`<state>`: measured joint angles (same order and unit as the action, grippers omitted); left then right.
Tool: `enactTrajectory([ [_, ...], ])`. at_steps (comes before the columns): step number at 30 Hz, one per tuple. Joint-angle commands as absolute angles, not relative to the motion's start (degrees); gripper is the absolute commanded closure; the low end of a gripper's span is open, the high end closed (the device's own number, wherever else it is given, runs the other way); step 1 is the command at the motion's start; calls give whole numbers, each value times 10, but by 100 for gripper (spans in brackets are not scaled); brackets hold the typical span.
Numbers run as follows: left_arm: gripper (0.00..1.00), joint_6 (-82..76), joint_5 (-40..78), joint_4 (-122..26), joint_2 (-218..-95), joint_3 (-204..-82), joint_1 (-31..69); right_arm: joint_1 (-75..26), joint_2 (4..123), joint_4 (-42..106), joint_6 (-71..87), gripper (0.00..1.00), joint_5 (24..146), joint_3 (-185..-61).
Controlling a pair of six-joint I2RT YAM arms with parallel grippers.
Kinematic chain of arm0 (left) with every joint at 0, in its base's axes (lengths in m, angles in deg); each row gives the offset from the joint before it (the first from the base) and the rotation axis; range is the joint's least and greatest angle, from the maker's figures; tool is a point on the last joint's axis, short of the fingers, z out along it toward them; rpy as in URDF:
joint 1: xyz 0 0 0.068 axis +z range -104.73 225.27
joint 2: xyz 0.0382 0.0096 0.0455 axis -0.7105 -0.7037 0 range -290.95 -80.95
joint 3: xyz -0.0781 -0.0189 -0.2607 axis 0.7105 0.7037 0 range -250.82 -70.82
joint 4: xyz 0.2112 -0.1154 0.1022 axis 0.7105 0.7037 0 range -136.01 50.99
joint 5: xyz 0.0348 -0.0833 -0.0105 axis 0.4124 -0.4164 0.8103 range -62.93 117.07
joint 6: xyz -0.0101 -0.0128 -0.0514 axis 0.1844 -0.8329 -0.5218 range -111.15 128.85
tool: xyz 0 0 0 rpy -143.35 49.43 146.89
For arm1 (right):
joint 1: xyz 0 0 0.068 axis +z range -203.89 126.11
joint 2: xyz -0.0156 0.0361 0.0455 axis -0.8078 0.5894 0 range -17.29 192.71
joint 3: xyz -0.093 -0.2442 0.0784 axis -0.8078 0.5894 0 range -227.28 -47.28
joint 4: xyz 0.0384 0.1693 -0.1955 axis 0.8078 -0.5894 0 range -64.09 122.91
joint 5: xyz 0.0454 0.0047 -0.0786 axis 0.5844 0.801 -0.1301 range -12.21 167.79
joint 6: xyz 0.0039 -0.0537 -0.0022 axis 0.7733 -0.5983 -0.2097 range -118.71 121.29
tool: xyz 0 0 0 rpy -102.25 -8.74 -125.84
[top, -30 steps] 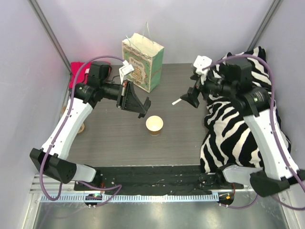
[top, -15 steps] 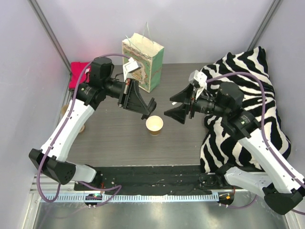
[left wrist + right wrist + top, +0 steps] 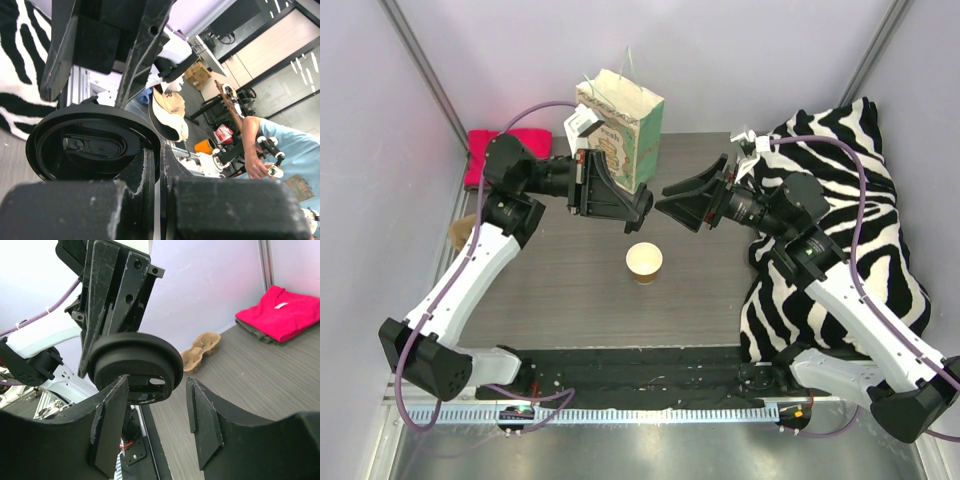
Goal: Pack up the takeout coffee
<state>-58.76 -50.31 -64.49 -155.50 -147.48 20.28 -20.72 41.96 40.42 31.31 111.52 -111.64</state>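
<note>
The takeout coffee's tan paper cup (image 3: pixel 643 261) stands upright and open-topped on the dark table (image 3: pixel 560 290), with no gripper touching it. Its round black lid (image 3: pixel 135 364) is held in the air above and behind the cup, pinched at its rim by my left gripper (image 3: pixel 642 206), which is shut on it; the lid (image 3: pixel 95 145) fills the left wrist view just beyond that gripper (image 3: pixel 160 161). My right gripper (image 3: pixel 157 385) faces the lid from the right with its jaws open on either side of the lid's edge, apart from it. Seen from above, the right gripper (image 3: pixel 665 198) nearly meets the left one.
A white-and-green paper bag (image 3: pixel 620 130) stands at the back, just behind the left gripper. A beige pulp cup carrier (image 3: pixel 200 350) lies by the table's left edge near a red cloth (image 3: pixel 280 312). A zebra-striped cloth (image 3: pixel 820 290) covers the right side.
My left gripper has lifted the lid up and back toward the bag. My right gripper has swung left to the lid, and its jaws have narrowed.
</note>
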Motion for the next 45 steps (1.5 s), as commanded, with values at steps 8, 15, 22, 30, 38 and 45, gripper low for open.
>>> enactTrajectory([
  [8, 100, -659, -485, -755, -1566, -1506, 203, -206, 417, 486, 325, 50, 1132, -1093],
  [15, 100, -663, -485, -764, -1566, -1504, 203, -206, 427, 518, 342, 52, 1146, -1099],
  [22, 100, -674, -483, -778, -1566, -1505, 203, -206, 438, 542, 350, 53, 1150, -1092],
  [30, 100, -681, -483, -785, -1565, -1506, 201, -207, 453, 573, 371, 59, 1164, -1088],
  [38, 100, -690, -483, -799, -1566, -1505, 200, -207, 463, 585, 378, 75, 1154, -1091],
  [45, 100, -692, -483, -807, -1564, -1495, 198, -207, 462, 586, 386, 75, 1144, -1090],
])
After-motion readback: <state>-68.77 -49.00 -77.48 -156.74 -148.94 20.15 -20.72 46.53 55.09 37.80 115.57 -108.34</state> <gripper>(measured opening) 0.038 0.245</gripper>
